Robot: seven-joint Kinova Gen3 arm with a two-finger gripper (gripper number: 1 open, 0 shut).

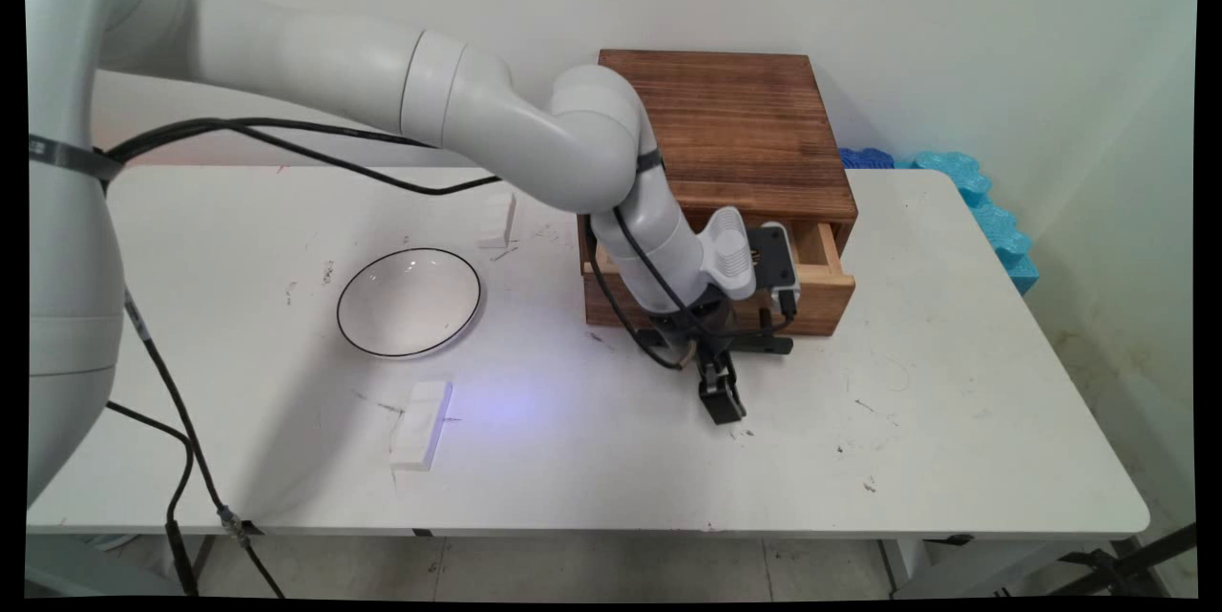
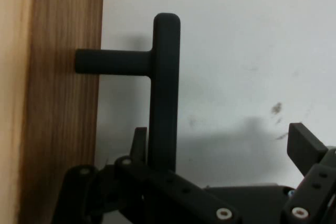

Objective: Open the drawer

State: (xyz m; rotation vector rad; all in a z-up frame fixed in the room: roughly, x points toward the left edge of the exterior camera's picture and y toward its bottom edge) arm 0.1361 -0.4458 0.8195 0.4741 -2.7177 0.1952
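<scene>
Your hand (image 1: 723,399) hangs low over the tabletop (image 1: 955,402), fingers spread wide and empty, just in front of the wooden drawer box (image 1: 745,130). Its black bar handle (image 2: 165,93) stands just beside your left finger (image 2: 139,142), inside the gap. The drawer (image 1: 823,261) sits partly open.

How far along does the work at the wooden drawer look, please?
The drawer stands partly out of the wooden box. The open gripper sits at its black handle, the bar beside one finger, not clamped. The bowl is empty; what remains I cannot tell.
</scene>
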